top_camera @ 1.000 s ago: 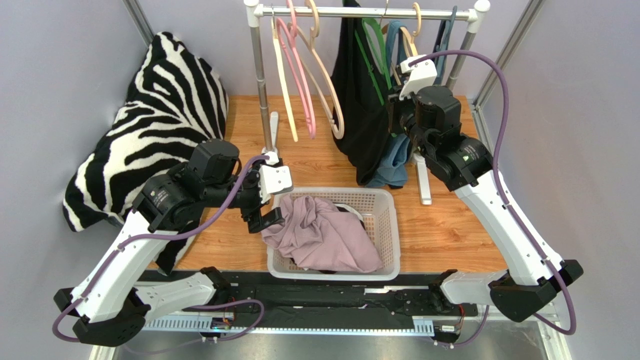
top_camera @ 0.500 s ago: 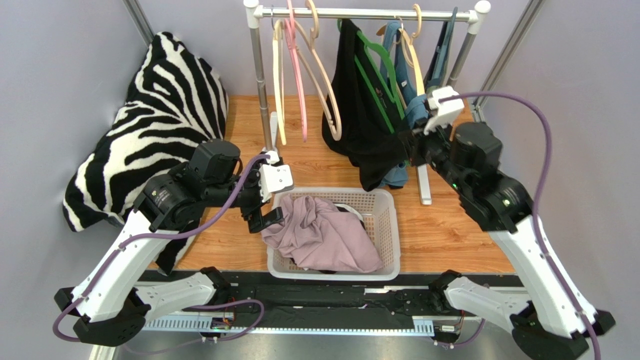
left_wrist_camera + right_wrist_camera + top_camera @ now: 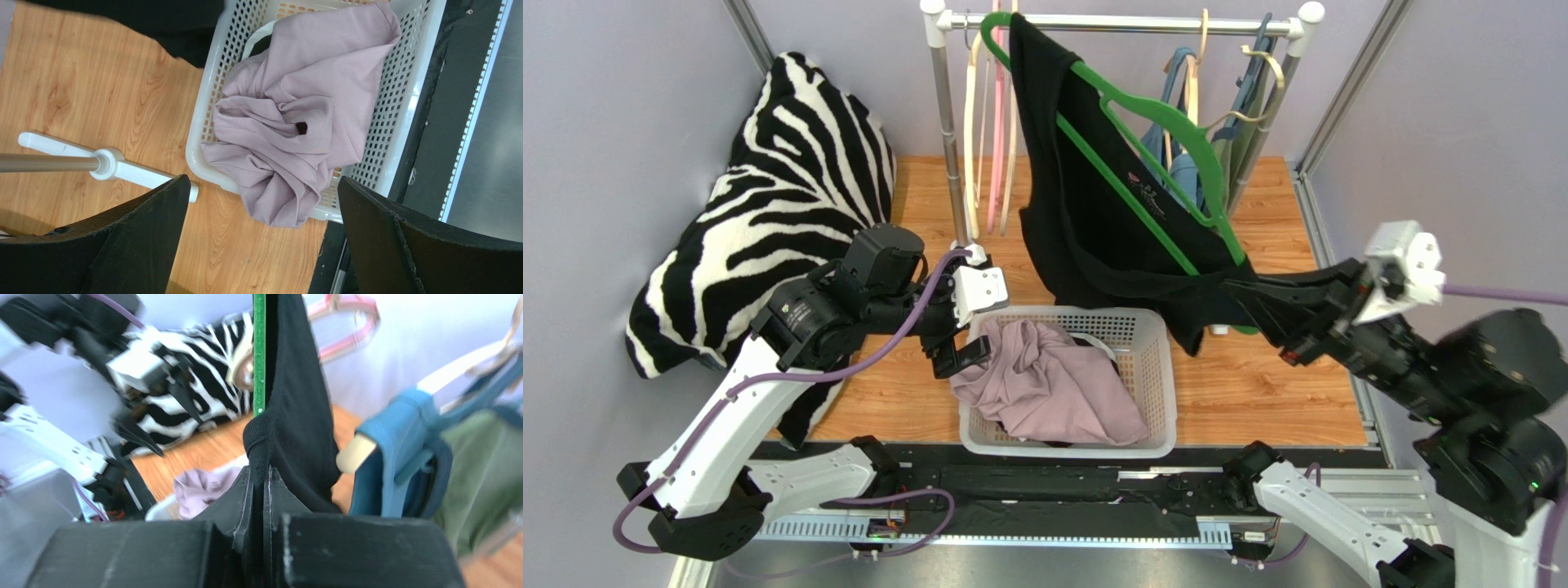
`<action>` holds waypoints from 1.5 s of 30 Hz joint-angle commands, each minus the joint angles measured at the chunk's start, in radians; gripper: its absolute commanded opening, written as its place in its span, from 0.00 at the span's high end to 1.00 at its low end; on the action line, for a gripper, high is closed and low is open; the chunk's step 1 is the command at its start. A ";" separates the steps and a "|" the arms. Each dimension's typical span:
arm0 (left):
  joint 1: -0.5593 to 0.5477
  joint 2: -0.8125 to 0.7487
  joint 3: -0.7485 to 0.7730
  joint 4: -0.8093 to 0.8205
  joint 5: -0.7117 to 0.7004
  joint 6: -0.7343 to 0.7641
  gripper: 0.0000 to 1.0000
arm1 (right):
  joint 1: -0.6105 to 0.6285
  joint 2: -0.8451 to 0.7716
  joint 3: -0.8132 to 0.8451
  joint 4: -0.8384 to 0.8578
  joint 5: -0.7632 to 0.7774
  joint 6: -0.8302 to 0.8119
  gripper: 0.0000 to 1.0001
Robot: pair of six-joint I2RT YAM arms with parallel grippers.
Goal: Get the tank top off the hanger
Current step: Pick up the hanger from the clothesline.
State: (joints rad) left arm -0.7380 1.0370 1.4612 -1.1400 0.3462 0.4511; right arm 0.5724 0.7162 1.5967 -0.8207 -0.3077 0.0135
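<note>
Our right hand (image 3: 1249, 298) is clamped on the shoulder strap of the black tank top (image 3: 1093, 221), which is stretched on the green plastic hanger (image 3: 1151, 150) lifted off the metal rail (image 3: 1124, 21). A blue garment (image 3: 393, 447) hangs just beside it. Our left hand (image 3: 965, 355) gapes wide, holding nothing, above the white perforated basket (image 3: 1157, 368) of mauve cloth (image 3: 1044, 386) on the wooden surface (image 3: 1247, 380).

No legible text or labels, faint pale print on the black tank top (image 3: 1065, 230), too small to read
</note>
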 commanded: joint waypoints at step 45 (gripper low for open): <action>0.028 0.011 0.014 0.016 -0.003 -0.005 0.01 | 0.000 0.092 0.374 0.506 -0.246 0.140 1.00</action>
State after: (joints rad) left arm -0.7181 1.0500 1.4612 -1.1412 0.3431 0.4515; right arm 0.5724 0.8165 1.9194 -0.4831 -0.5522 0.1055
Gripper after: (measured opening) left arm 0.990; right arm 0.040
